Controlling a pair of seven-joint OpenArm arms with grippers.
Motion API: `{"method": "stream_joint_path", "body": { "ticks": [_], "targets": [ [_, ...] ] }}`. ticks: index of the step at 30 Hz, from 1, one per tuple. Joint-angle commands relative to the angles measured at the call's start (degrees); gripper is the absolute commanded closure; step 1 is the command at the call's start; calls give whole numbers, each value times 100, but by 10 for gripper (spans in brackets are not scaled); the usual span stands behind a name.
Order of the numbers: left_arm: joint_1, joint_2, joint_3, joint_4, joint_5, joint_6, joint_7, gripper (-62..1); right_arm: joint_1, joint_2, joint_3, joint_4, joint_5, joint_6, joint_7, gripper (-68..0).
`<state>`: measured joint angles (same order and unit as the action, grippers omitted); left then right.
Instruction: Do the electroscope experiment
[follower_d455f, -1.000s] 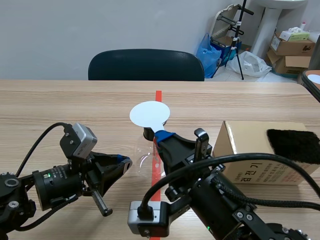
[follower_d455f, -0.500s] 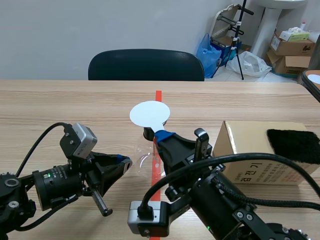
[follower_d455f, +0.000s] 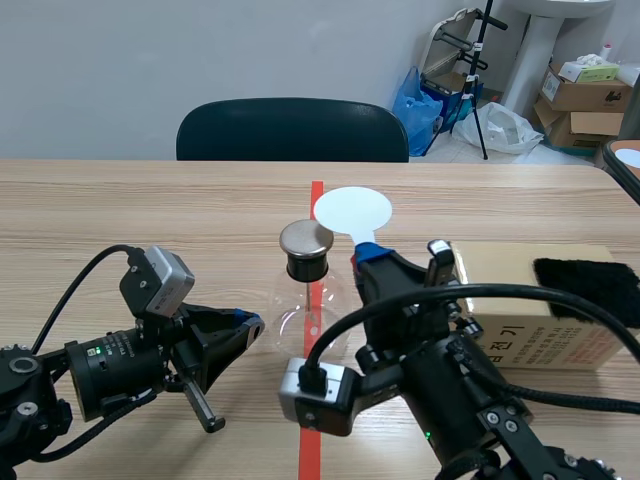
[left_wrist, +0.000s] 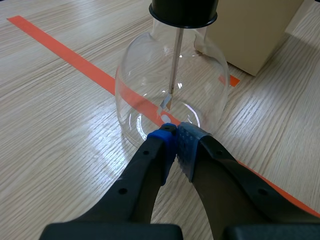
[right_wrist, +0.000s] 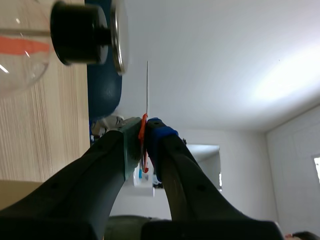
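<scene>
Electroscope (follower_d455f: 305, 285), where: a glass flask standing upright on the table, just beside the right gripper (follower_d455f: 362, 250) on the left arm's side and lower than its fingertips.
Right gripper: clamped on the handle of a white disc (follower_d455f: 352, 210), with the pads pressed on either side of it.
White disc: it sticks out ahead of the fingers along their line. The right wrist view shows it edge-on, so it seems to lie flat.
Metal cap (follower_d455f: 306, 239): it tops the flask's black stopper (left_wrist: 184, 10). It looks parallel to the disc, slightly below the disc's plane and off to its side, close but apart.
Key relation: the cap lies sideways and down from the disc, so bringing the two together looks like a short sideways shift and then a drop. The right arm is the nearer one and holds the tool.
Left gripper (left_wrist: 176, 137): its fingers are together on nothing, with the tips just short of the flask's lower wall.
Inside the flask: a thin rod (left_wrist: 176, 60) hangs straight down from the stopper.
Cardboard box (follower_d455f: 520, 320): it sits beyond the right arm.
</scene>
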<state>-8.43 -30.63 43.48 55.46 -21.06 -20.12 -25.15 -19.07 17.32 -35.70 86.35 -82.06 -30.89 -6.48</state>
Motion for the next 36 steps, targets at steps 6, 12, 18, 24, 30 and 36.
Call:
{"method": "stream_joint_path", "body": {
  "ticks": [6,12,18,24,30,36],
  "targets": [
    [-28,26,-33,72,-35,-15,-76,-30,48,31,39,111,-4,-81,-990,-13],
    [-28,26,-33,72,-35,-15,-76,-30,48,31,39,111,-2,-81,-1711,-13],
    [-28,26,-33,72,-35,-15,-76,-30,48,31,39,111,-2,-81,-2199,-13],
    [-26,26,-33,72,-35,-15,-76,-30,48,31,39,111,-2,-81,-2420,-13],
    [-26,26,-33,72,-35,-15,-76,-30,48,31,39,111,-2,-81,-2282,-13],
    [-15,26,-33,72,-35,-15,-79,-30,48,31,39,111,-2,-81,-1394,-13]
  ]
}}
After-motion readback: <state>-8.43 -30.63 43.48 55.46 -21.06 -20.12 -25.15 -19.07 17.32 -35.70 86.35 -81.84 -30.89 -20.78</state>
